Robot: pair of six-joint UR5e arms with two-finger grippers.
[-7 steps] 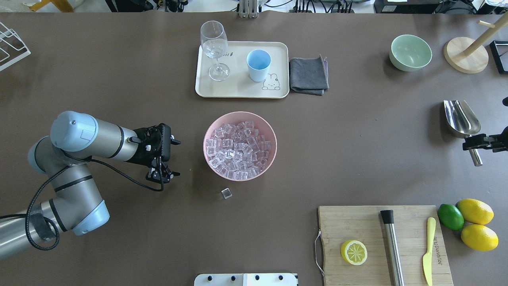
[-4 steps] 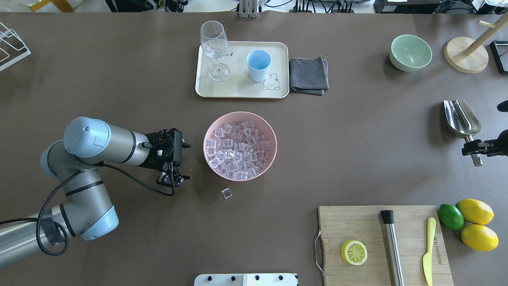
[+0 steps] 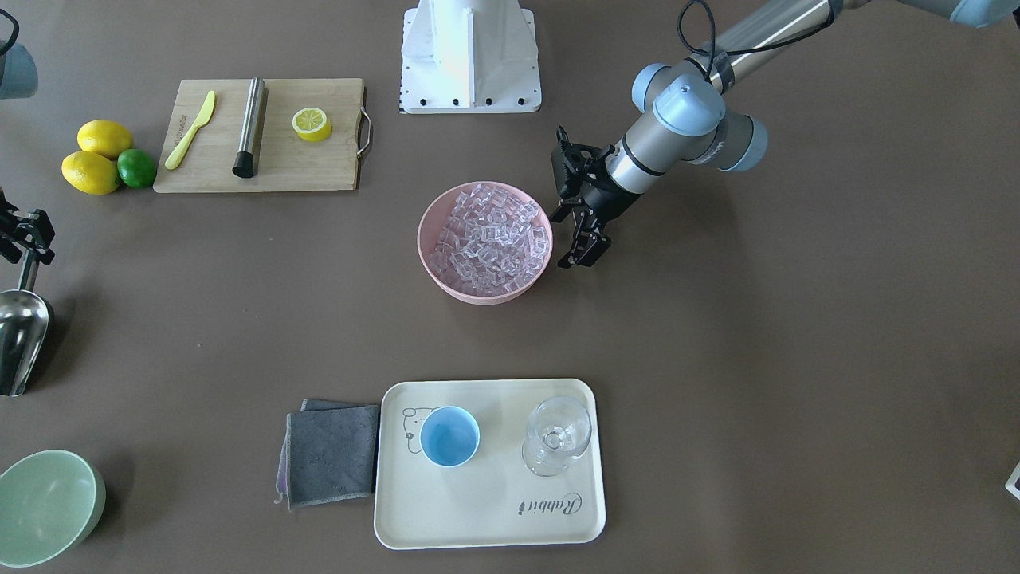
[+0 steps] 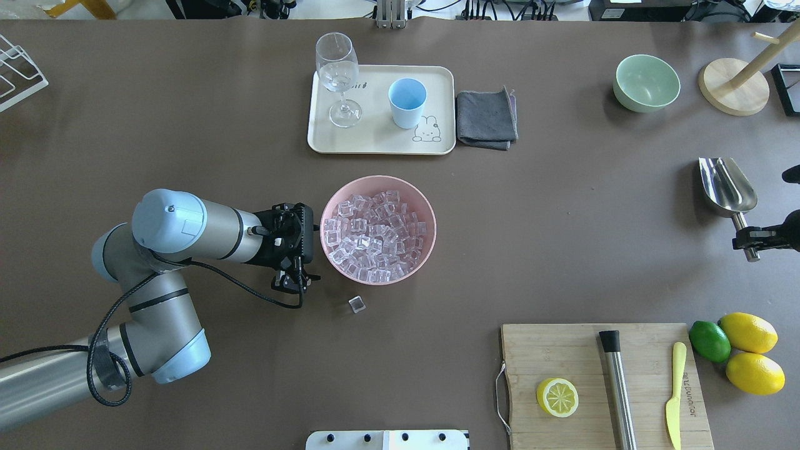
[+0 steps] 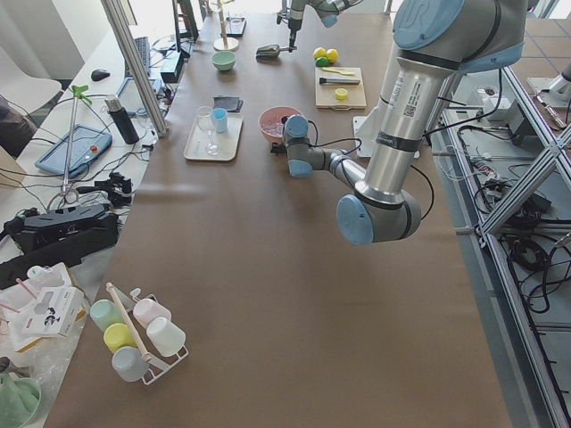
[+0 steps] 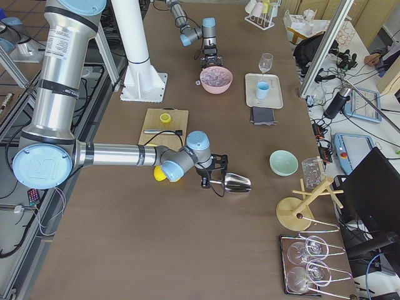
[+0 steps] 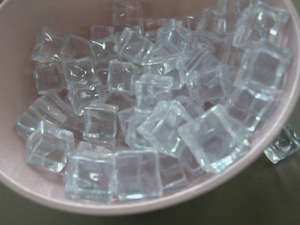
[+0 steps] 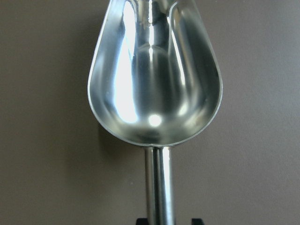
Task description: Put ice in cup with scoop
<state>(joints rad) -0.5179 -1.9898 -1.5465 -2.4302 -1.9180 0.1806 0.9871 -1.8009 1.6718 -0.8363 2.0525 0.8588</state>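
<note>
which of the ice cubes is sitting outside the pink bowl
The lone ice cube on the bare table, just beside the pink bowl on the robot's side; all others are piled inside it.

We have six views. One camera sits high behind the robot and looks down on the whole tabletop (image 4: pixel 187 94). One sits across from the robot and looks steeply down, so sides are swapped. Both show the pink bowl (image 4: pixel 377 229) in the middle and the cream tray (image 3: pixel 488 526). Two cameras stand at the ends of the tabletop and look along it; each has one arm big and near and the other small and far. The left wrist camera is very close to the ice (image 7: pixel 140 117) in the pink bowl. The right wrist camera is very close above the scoop (image 8: pixel 154 75).
</note>
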